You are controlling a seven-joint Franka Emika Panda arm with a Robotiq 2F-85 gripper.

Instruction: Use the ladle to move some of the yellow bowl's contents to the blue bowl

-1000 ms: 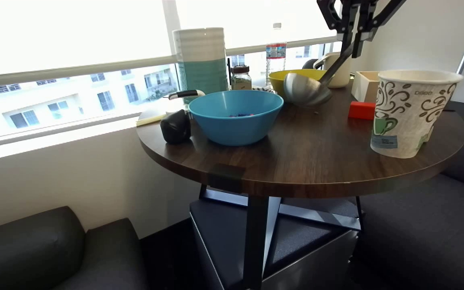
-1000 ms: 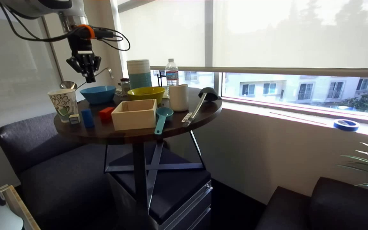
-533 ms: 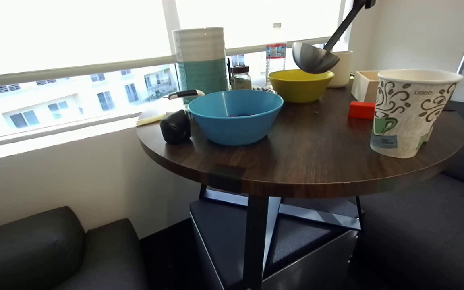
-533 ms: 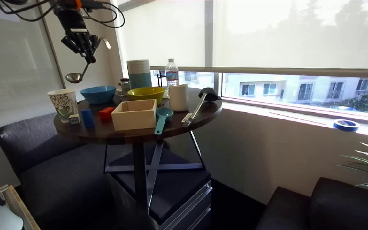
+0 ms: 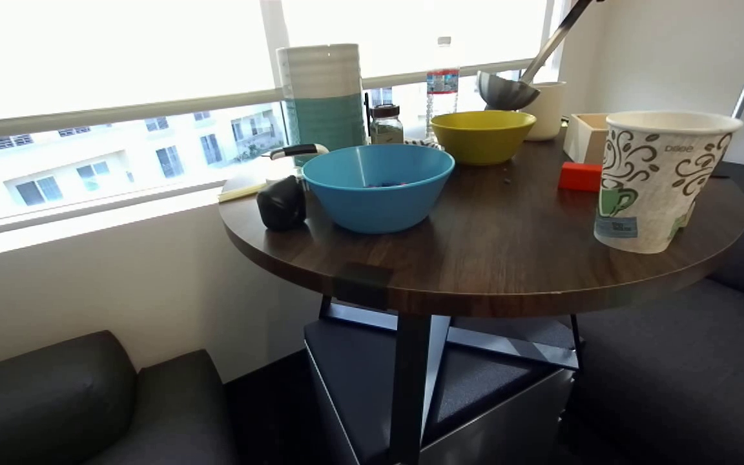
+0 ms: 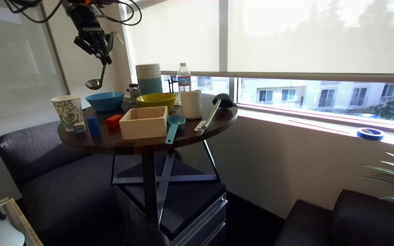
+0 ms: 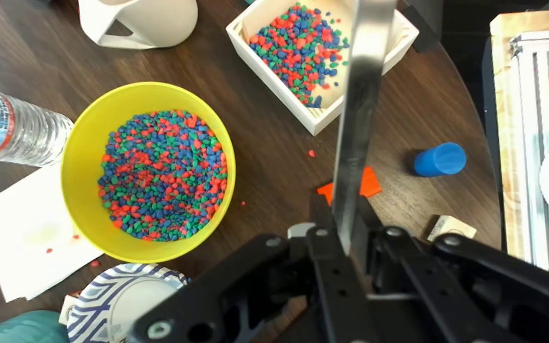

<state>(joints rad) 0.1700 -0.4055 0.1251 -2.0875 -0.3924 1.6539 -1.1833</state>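
The end effector (image 6: 105,62) is clamped on the handle of the ladle (image 5: 511,93), which it holds in the air above the counter (image 5: 495,232). During the last second the ladle has risen and its handle has become more steep. One second ago the ladle's cup covered part of the yellow bowl (image 5: 483,143) in an exterior view; now this side of the bowl is uncovered, and the cup appears just above its rim. If it is truly over the bowl, I cannot tell. Many coloured pebbles (image 7: 165,176) lie in the yellow bowl, and a few show inside the blue bowl (image 5: 378,210). I took hold of the ladle only a few seconds ago, and the first scoop with it is still to come.
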